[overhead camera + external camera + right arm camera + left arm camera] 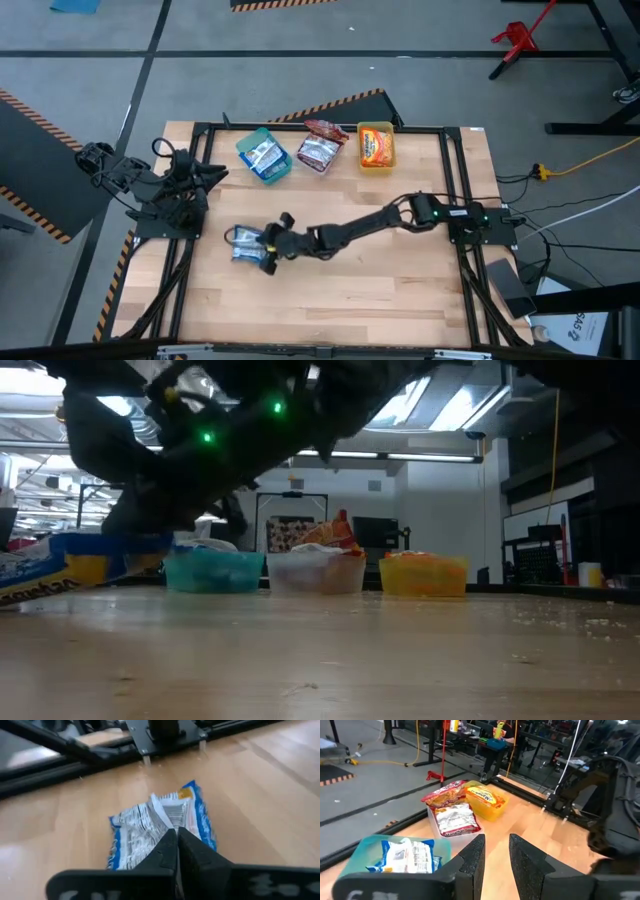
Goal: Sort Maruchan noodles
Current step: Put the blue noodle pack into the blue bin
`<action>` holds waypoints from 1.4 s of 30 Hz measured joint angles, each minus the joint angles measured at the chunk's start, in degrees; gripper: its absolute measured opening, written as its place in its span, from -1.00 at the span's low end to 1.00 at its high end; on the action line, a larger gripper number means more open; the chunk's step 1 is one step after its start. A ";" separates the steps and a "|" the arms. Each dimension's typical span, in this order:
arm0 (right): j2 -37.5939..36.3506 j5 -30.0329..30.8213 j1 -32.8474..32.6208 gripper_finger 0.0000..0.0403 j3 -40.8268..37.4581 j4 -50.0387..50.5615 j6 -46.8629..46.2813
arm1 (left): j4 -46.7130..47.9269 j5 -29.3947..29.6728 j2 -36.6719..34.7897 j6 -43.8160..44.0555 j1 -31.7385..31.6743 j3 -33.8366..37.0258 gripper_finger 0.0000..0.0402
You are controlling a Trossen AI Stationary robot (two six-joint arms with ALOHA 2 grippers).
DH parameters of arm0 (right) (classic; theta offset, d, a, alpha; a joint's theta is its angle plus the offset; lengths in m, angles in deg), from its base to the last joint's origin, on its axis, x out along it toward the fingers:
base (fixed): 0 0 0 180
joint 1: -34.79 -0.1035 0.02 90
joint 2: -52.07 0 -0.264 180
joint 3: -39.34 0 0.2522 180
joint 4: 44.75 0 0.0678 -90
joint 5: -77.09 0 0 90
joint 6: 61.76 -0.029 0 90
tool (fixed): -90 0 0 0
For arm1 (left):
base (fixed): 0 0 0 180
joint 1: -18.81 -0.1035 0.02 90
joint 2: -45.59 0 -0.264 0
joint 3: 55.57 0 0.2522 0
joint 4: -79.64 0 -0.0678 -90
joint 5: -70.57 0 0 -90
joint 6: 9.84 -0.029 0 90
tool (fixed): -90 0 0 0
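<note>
While clamped on the last loose blue packet (160, 827) well short of the green bin (264, 157), right gripper (268, 248) nearly done sorting, left gripper (494, 862) idle, fingers apart

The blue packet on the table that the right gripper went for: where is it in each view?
High: blue packet, left-centre, at right gripper.
Low: far left.
Left wrist: not in it.
Right wrist: centre, pinched.
Shared landmark: teal bin, absent from right wrist.
</note>
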 joint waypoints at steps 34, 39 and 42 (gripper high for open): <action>7.09 -5.70 -0.23 0.32 0.34 -10.42 12.56 | 0.23 -1.88 0.02 6.47 0.00 0.00 -0.59; 8.64 -3.34 -0.36 0.15 0.63 -10.12 12.00 | 0.30 -1.36 0.02 6.44 0.00 0.00 -0.59; 8.70 -3.23 -0.34 -0.18 0.63 -8.81 11.81 | 0.32 -1.07 0.02 5.74 0.00 0.00 -0.59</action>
